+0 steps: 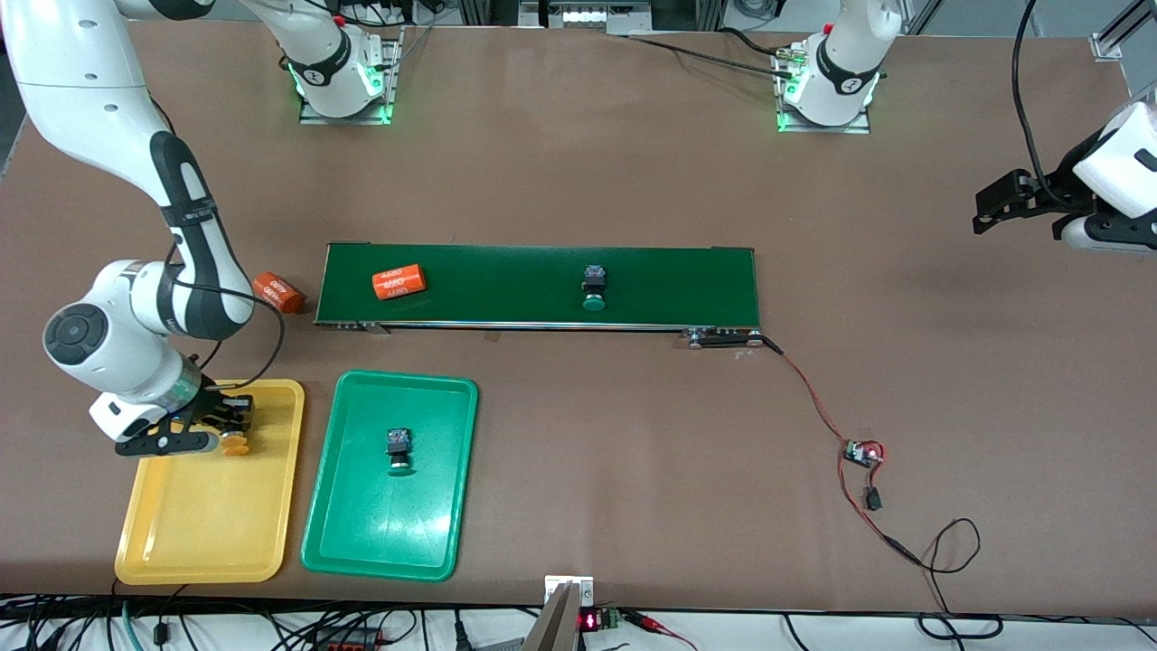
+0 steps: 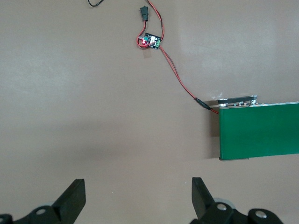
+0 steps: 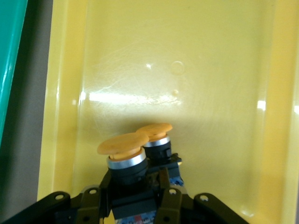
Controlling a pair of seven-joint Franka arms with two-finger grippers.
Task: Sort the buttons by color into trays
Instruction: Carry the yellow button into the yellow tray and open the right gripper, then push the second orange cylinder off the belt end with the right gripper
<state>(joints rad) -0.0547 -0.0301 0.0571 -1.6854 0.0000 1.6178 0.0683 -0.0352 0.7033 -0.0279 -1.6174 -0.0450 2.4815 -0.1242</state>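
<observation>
My right gripper [image 1: 230, 429] is low over the yellow tray [image 1: 208, 524], at the tray's end farther from the front camera. It is shut on the black body of a yellow-orange button [image 3: 120, 144]. A second yellow-orange button [image 3: 156, 131] sits in the yellow tray [image 3: 187, 70], touching the held one. One green button [image 1: 400, 449] lies in the green tray [image 1: 380, 533]. Another green button [image 1: 594, 290] lies on the dark-green belt [image 1: 669, 285]. My left gripper [image 1: 994, 210] waits open, holding nothing, over bare table past the belt's end; the left wrist view shows it [image 2: 138, 198] wide apart.
An orange cylinder printed 4680 [image 1: 399, 282] lies on the belt, and another [image 1: 277, 292] lies on the table just off the belt's end near the right arm. A red-black wire runs from the belt to a small circuit board [image 1: 863, 454].
</observation>
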